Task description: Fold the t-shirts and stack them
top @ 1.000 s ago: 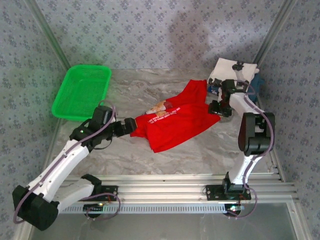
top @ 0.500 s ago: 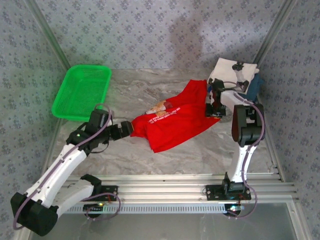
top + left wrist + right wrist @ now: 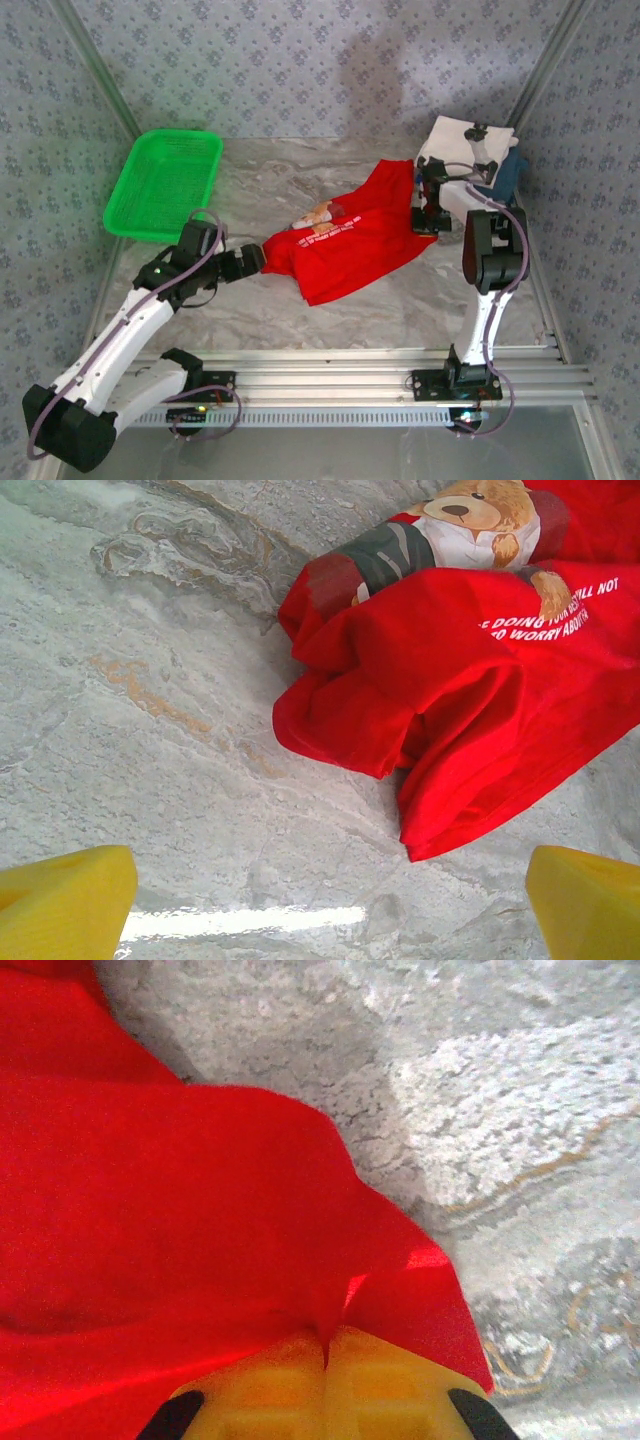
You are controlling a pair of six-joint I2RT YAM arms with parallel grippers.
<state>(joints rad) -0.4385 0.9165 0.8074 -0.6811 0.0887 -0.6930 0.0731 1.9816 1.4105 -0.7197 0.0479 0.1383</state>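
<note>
While left fingers [image 3: 62, 900] gape, right fingers [image 3: 270, 1400] pinch one red t-shirt [image 3: 345, 245] near one white t-shirt [image 3: 455, 140].

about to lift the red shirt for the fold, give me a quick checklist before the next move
1. Right gripper shut on red t-shirt edge: ok.
2. Left gripper gripping the shirt: not ok, open, short of the cloth.
3. Red t-shirt lying flat: not ok, bunched and folded over itself.
4. Red t-shirt apart from white t-shirt and navy t-shirt: cannot tell, right arm covers the gap.
5. Green basket out of the way: ok, far left.
</note>
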